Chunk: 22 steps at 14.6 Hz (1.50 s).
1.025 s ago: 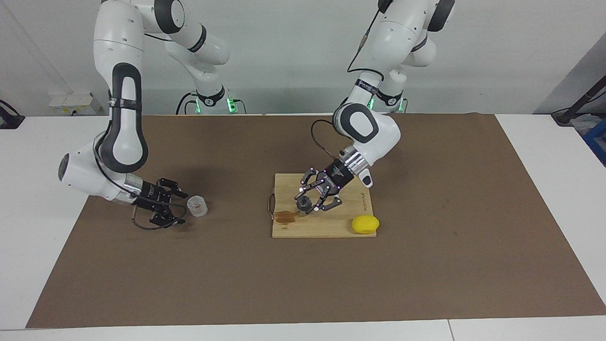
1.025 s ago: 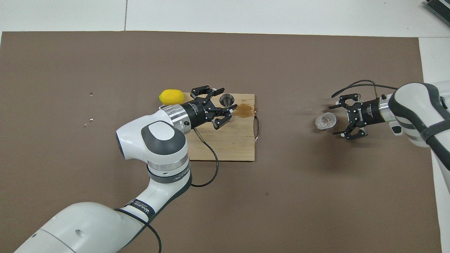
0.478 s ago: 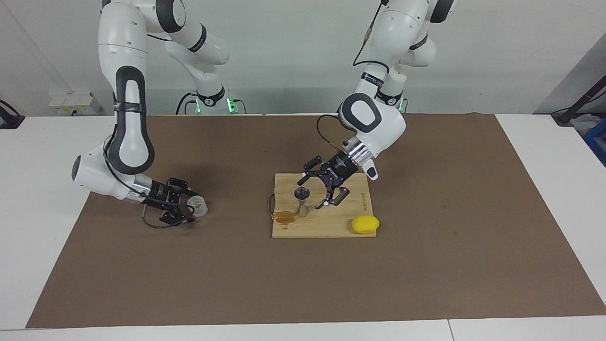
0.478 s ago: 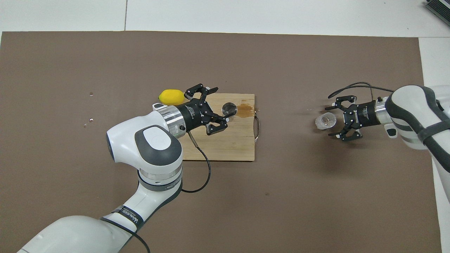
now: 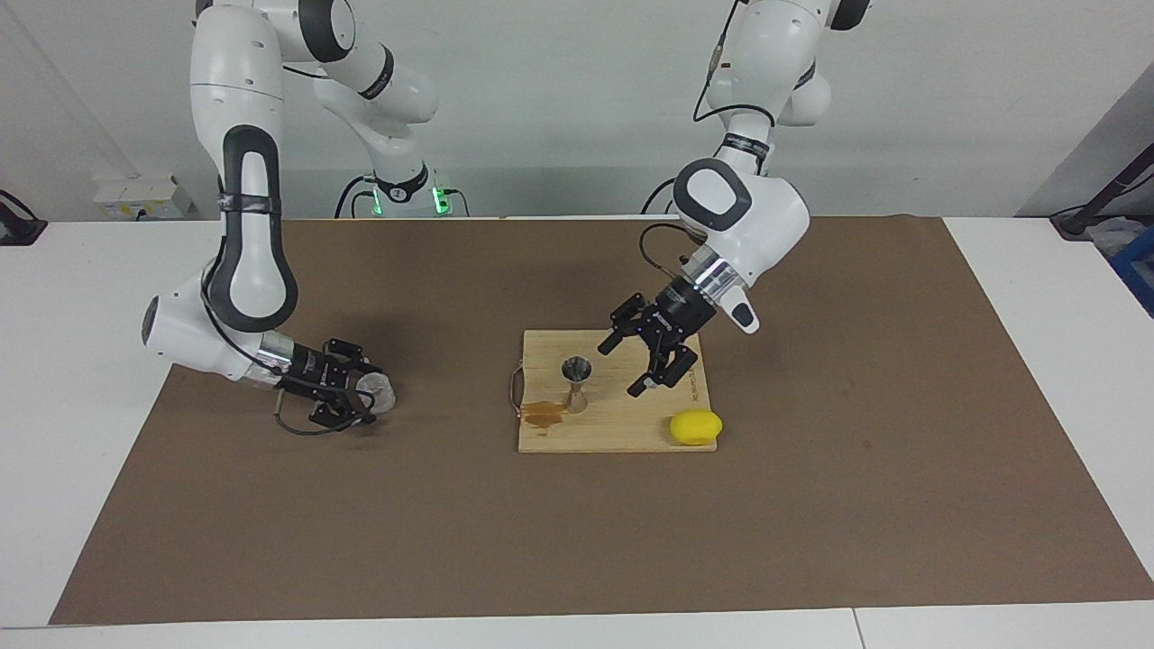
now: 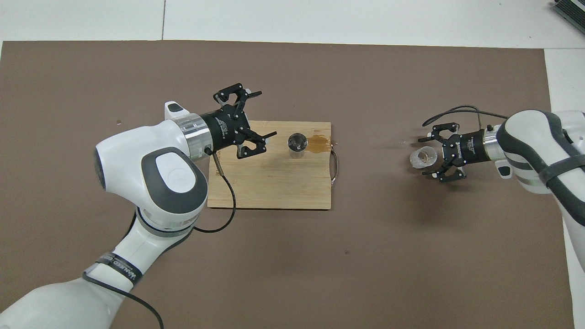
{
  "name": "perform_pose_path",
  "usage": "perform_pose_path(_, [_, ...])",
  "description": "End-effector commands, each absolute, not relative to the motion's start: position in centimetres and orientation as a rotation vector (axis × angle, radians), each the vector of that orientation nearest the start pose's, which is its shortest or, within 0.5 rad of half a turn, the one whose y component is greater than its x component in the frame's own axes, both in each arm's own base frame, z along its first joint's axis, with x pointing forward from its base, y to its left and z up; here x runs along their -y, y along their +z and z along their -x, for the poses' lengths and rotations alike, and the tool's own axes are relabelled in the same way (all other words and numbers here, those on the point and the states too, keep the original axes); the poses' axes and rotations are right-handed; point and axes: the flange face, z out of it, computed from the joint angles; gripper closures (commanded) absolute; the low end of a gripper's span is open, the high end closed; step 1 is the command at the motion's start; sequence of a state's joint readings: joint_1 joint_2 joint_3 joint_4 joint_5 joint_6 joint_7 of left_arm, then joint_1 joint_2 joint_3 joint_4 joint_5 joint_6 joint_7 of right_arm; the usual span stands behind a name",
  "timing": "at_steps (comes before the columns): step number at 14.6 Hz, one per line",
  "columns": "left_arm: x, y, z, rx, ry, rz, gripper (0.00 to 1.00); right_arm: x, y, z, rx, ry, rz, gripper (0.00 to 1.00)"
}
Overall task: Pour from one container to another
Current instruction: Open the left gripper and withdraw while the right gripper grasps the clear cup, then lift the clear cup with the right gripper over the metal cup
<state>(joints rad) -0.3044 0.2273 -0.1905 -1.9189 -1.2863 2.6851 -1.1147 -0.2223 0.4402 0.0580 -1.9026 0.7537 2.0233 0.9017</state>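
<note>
Cup (image 5: 377,394) looks ungrasped, I think; my right tool (image 5: 356,393) spread around it at worktop's 3 o'clock. Jigger (image 5: 574,383) waits; left tool (image 5: 651,353) open, empty. Pour undone.

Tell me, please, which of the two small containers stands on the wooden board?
The steel jigger stands on the wooden board; the clear cup sits on the brown mat toward the right arm's end.

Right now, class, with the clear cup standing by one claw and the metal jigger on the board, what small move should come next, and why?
Probably the right claw should close on the clear cup: its open fingers flank the cup. The left claw hangs open above the board, apart from the upright jigger.
</note>
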Motion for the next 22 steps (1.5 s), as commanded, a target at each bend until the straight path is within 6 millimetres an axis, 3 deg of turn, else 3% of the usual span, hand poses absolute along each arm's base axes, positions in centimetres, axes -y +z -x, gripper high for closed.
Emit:
perform_pose_path(1, [23.8,43.5,-59.4,-1.598,-0.326,-1.586,0.00,6.3,26.2,-59.5,-1.762,0.659,1.838,0.13])
perform_pose_path(3, [20.9,44.1,-61.0,-1.587,-0.236,-1.648,0.00,6.5,26.3,-59.5,-1.764,0.657,1.833,0.41])
perform_pose_path(6, [16.1,44.2,-62.5,-1.577,-0.160,-1.787,0.00,6.6,26.7,-59.6,-1.760,0.666,1.804,0.97])
perform_pose_path(9, [12.5,45.6,-63.5,-1.525,-0.166,-2.010,0.00,6.1,28.7,-60.3,-1.765,0.635,1.798,1.00])
perform_pose_path(12, [10.3,47.2,-64.0,-1.341,-0.152,-2.345,0.00,3.8,32.3,-61.5,-1.831,0.589,1.748,1.00])
perform_pose_path(17, [7.1,48.3,-61.5,-0.777,-0.079,-2.821,0.00,-1.7,37.1,-64.1,-1.941,0.541,1.711,1.00])
perform_pose_path(20, [5.3,48.9,-60.2,-0.536,-0.113,-3.013,0.00,-6.1,39.6,-65.4,-2.010,0.492,1.743,1.00])
perform_pose_path(22, [4.3,49.7,-58.8,-0.237,-0.182,-3.115,0.00,-8.9,40.7,-66.1,-2.041,0.450,1.777,1.00])
